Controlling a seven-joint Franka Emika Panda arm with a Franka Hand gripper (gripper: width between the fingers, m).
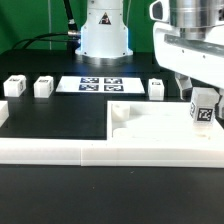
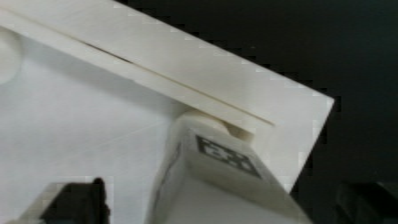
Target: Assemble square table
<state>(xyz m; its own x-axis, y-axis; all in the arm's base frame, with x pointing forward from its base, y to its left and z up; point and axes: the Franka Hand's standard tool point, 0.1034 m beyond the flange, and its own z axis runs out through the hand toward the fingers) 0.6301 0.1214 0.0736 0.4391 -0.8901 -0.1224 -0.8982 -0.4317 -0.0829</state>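
One leg (image 1: 203, 112) below pincer (image 1: 202, 99), jaws wide, upright by tabletop (image 1: 140, 128) corner, ext. view's right.

Gripper (image 1: 201, 97): above the tabletop's front corner, on the exterior view's right.
Corner leg (image 1: 203, 110): directly below the gripper, on the tabletop, just inside the rim near that corner.
Tabletop (image 1: 150, 128): beneath the gripper, stretching from it toward the exterior view's left and toward the back.
Rail (image 1: 60, 152): in front of the gripper, along the tabletop's front edge, running on to the exterior view's left.
Near leg (image 1: 157, 89): near the gripper on the exterior view's left, on the table behind the tabletop.
Marker board (image 1: 100, 85): farther left of the gripper, past the near leg.
Far legs (image 1: 43, 87): well apart from the gripper, left of the marker board, side by side.
Arm base (image 1: 105, 30): behind the marker board, back and left of the gripper.
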